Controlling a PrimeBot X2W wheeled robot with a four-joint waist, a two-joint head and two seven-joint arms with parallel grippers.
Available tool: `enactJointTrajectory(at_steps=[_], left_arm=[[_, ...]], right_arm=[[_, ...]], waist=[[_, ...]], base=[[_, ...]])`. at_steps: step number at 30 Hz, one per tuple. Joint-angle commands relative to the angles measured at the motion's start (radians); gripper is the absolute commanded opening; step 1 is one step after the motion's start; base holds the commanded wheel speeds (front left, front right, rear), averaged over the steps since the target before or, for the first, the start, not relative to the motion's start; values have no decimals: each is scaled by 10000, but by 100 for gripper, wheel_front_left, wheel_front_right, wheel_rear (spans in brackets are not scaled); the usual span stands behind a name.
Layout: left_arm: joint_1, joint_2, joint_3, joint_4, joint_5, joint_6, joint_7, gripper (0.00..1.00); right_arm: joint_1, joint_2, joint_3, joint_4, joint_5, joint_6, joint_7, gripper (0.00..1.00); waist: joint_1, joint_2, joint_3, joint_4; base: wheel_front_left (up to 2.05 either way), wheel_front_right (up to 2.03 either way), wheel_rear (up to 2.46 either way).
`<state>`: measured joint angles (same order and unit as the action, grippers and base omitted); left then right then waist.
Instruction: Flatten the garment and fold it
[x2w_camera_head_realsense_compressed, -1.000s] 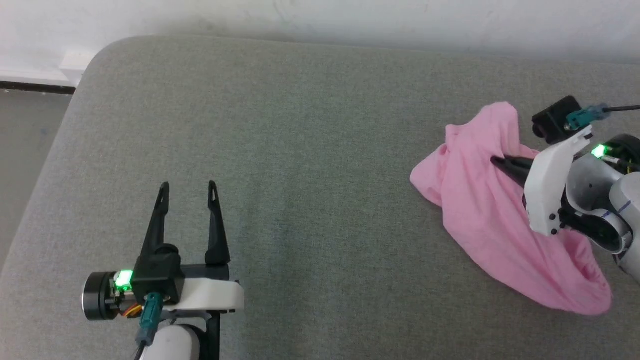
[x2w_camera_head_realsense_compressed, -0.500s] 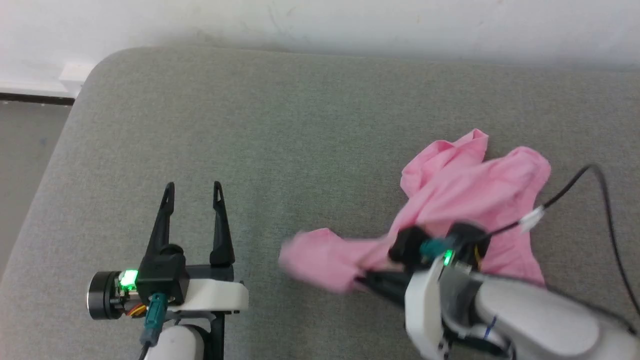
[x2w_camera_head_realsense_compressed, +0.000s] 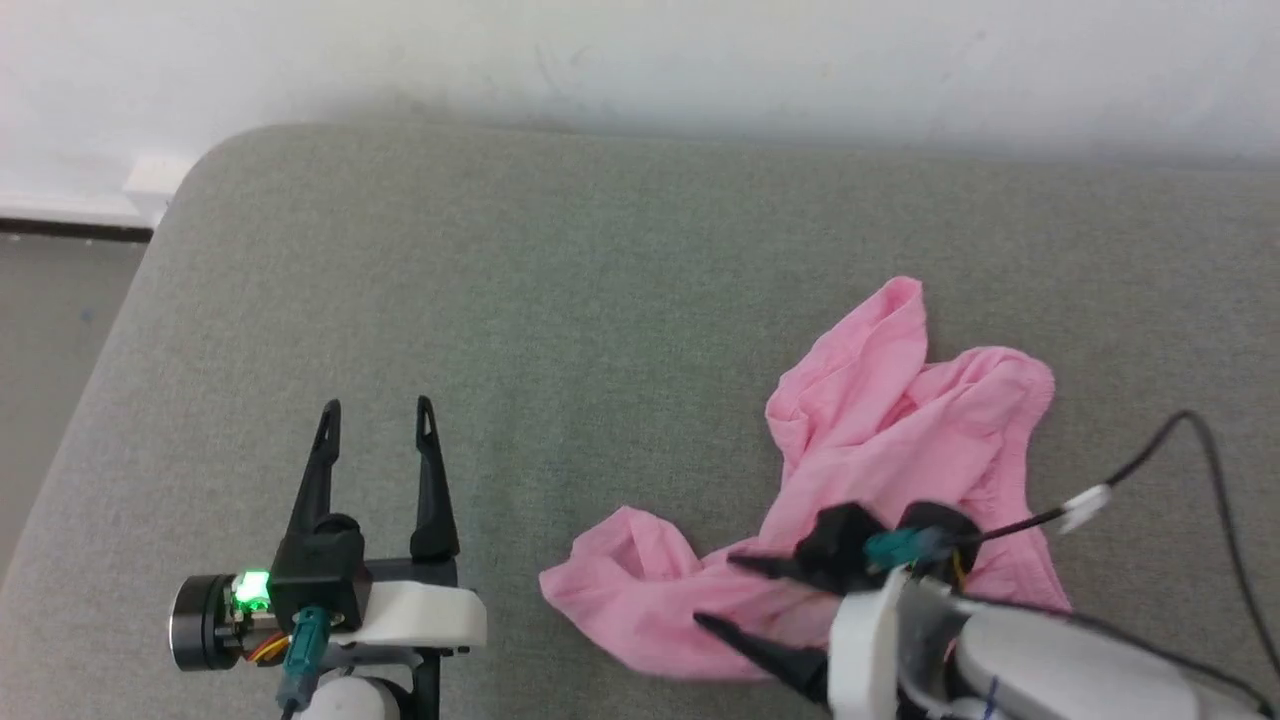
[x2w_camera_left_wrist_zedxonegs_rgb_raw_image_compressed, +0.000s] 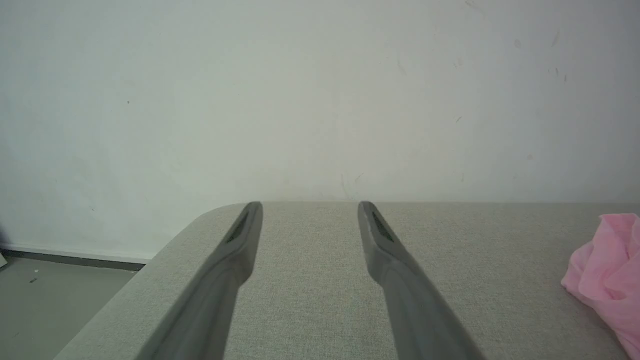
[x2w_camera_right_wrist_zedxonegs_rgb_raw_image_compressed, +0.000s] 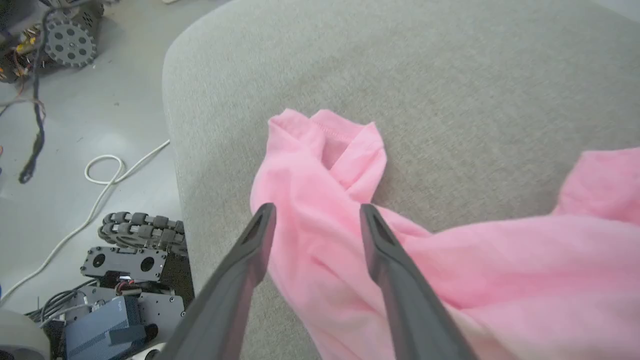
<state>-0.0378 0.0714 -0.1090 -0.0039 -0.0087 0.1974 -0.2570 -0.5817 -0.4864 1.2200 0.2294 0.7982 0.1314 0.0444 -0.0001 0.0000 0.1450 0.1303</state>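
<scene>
The garment (x2w_camera_head_realsense_compressed: 880, 440) is a crumpled pink pair of shorts lying on the grey cushion (x2w_camera_head_realsense_compressed: 560, 300), right of the middle, with one end stretched out to the left. It also shows at the right edge of the left wrist view (x2w_camera_left_wrist_zedxonegs_rgb_raw_image_compressed: 607, 270). My right gripper (x2w_camera_head_realsense_compressed: 718, 593) is low over the stretched end, its fingers apart. In the right wrist view the right gripper (x2w_camera_right_wrist_zedxonegs_rgb_raw_image_compressed: 317, 212) stands open above the pink cloth (x2w_camera_right_wrist_zedxonegs_rgb_raw_image_compressed: 450, 270), which lies slack on the cushion. My left gripper (x2w_camera_head_realsense_compressed: 375, 410) hovers open over bare cushion at the lower left, holding nothing (x2w_camera_left_wrist_zedxonegs_rgb_raw_image_compressed: 310, 210).
A white wall (x2w_camera_head_realsense_compressed: 640, 60) runs behind the cushion. The cushion's rounded corner (x2w_camera_head_realsense_compressed: 200, 160) drops to the floor at the left. Beside the cushion's edge, the floor holds cables (x2w_camera_right_wrist_zedxonegs_rgb_raw_image_compressed: 100, 170) and dark equipment (x2w_camera_right_wrist_zedxonegs_rgb_raw_image_compressed: 130, 280).
My right gripper, shut on the garment a second ago, dragged it left and toward the near edge, then opened and let it go. The head camera tilted slightly. The left arm stayed put.
</scene>
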Motion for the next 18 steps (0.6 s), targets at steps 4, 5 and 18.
enactJointTrajectory(at_steps=[4,5,18], left_arm=[[180,102,19,-4,21,8,-47,100],[207,111,18,-21,27,12,-47,100],[91,178,-191,-142,92,-2,-47,100]], right_arm=[[-150,-871,-1523,-958,199,-7,-797,100],[-194,-1084,-1908,-1128,142,-7,-850,100],[-1655,-2325,-3954,-467,-71,-7,2358,100]], waist=[[1,0,-571,-430],[1,0,-607,-472],[1,0,-241,-373]], base=[[0,0,0],[0,0,0],[0,0,0]])
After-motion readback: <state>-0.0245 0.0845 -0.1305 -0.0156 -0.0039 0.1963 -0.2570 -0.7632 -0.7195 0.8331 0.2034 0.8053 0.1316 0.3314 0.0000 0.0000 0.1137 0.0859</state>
